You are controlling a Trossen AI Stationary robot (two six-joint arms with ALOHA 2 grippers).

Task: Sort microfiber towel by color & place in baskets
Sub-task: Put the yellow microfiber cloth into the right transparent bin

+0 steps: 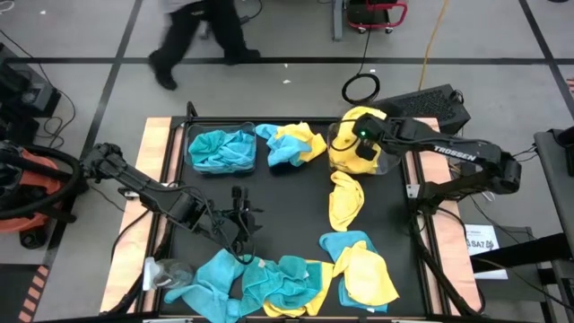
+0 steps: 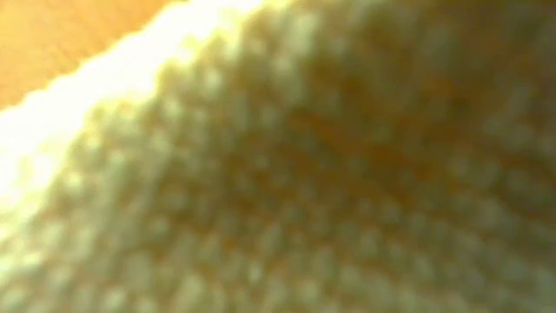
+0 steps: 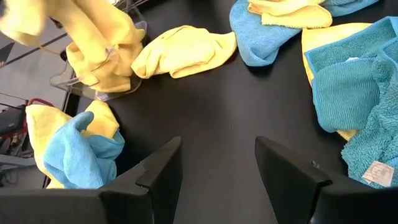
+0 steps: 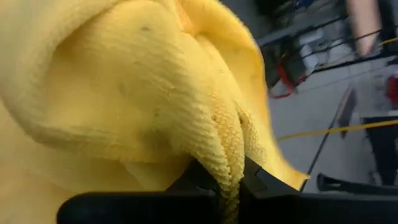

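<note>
A yellow towel [image 4: 143, 93] is pinched between the fingers of the right gripper [image 1: 366, 144], whose arm reaches over the right basket [image 1: 387, 166], itself heaped with yellow. The left gripper [image 3: 217, 180] hovers high over bare tabletop [image 3: 211, 106] mid-table with fingers parted and empty, loose towels lying ahead and to both sides. There are two baskets; the left basket [image 1: 190, 144] holds teal towels [image 1: 220, 151].

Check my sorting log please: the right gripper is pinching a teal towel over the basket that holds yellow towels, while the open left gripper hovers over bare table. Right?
Not quite: the towel is yellow, not teal. The right wrist view shows the right gripper shut on a yellow towel. The rest holds: it is over the yellow-filled basket, and the left gripper is open above the bare table.
</note>
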